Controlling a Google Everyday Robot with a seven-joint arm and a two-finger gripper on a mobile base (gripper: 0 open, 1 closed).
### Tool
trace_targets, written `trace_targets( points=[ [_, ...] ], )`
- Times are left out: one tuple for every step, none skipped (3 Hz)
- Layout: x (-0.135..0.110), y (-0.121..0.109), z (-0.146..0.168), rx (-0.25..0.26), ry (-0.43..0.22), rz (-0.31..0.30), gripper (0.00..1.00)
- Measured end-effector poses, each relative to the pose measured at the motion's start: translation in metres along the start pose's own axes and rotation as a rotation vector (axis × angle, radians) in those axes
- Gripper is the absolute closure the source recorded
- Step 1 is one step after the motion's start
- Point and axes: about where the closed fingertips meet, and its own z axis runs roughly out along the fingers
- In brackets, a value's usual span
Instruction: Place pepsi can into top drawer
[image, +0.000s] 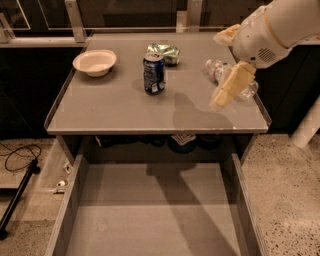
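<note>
camera view | dark blue cylindrical pepsi can (154, 74) upright | likely light, slick, dentable: grip mid-body | gripper (227, 92) right of it, state unclear

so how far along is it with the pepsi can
Done: the top drawer is open, its floor bare. In hand: the gripper hangs over the right side of the table, by the water bottle, apart from the pepsi can, which stands upright mid-table. Left: grasp the can, lower it into the drawer.
</note>
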Motion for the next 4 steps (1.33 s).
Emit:
trace_targets(
  points=[
    [-0.009, -0.007, 0.026, -0.064, -0.101, 0.057, 0.00],
    [-0.010, -0.007, 0.026, -0.064, -0.102, 0.057, 0.00],
    [-0.024, -0.011, 0.043, -0.076, -0.146, 0.035, 0.00],
    [-0.045, -0.020, 0.069, -0.107, -0.269, 0.044, 0.00]
  ],
)
